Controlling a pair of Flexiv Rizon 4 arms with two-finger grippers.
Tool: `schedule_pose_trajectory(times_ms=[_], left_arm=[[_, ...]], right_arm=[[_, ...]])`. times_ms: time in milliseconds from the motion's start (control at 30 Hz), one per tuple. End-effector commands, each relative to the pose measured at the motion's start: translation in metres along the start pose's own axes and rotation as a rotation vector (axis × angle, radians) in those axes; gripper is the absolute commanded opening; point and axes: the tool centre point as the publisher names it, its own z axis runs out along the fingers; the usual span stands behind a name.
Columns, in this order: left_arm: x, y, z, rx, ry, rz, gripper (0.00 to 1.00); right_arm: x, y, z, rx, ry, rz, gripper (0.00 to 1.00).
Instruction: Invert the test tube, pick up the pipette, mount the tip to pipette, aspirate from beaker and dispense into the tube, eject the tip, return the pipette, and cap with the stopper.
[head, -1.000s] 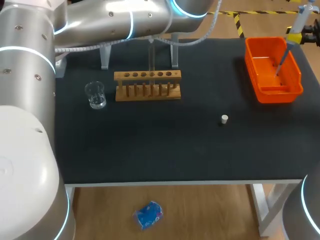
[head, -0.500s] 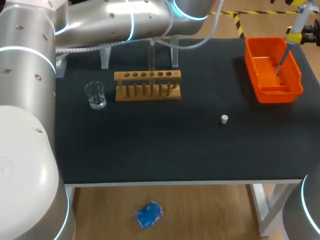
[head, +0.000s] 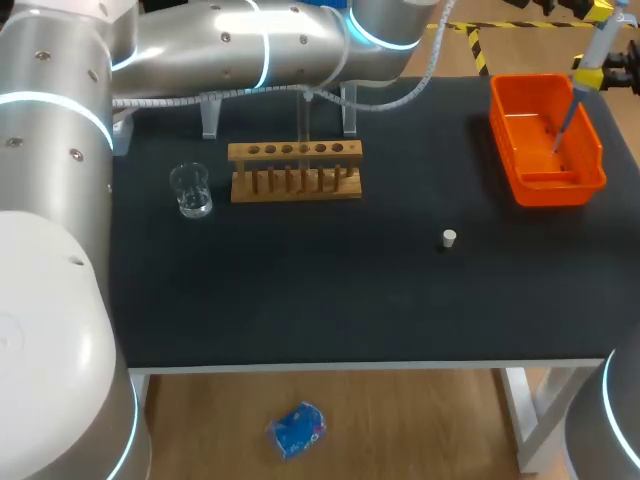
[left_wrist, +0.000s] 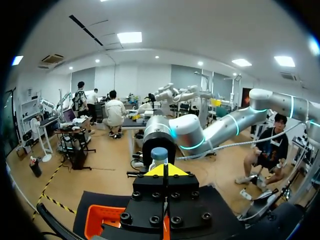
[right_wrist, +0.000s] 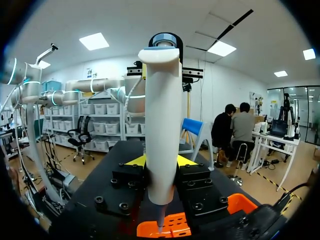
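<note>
My right gripper (right_wrist: 160, 162) is shut on the white pipette (right_wrist: 162, 120), which it holds upright. In the head view the pipette (head: 592, 50) hangs at the far right, its thin lower end pointing down into the orange bin (head: 530, 180). My left gripper (left_wrist: 165, 171) is shut and empty, level with the pipette's blue top (left_wrist: 159, 153) and facing it; in the right wrist view it (right_wrist: 162, 71) shows just behind that top. A clear test tube (head: 303, 115) stands in the wooden rack (head: 296, 185). The glass beaker (head: 190, 190) is left of the rack. The white stopper (head: 450, 238) lies on the mat.
The black table mat (head: 330, 290) carries the rack and beaker at the back left and the orange bin at the back right. My left arm (head: 250, 45) spans the far edge above the rack.
My left arm has shifted slightly down in the head view. The pipette, right gripper and table objects have not moved.
</note>
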Motion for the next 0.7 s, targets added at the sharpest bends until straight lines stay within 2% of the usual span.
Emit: schedule_pose_trajectory(times_ms=[33, 433, 700], left_arm=[[-0.001, 0.008, 0.005, 0.009, 0.003, -0.002, 0.0], [0.001, 0.017, 0.009, 0.003, 0.011, -0.038, 0.0], [0.004, 0.014, -0.003, -0.008, -0.022, -0.038, 0.0]], right_arm=[[0.0, 0.004, 0.0, 0.001, 0.002, -0.001, 0.0], [0.0, 0.004, 0.0, 0.001, 0.002, -0.001, 0.0], [0.0, 0.004, 0.0, 0.001, 0.002, -0.001, 0.0]])
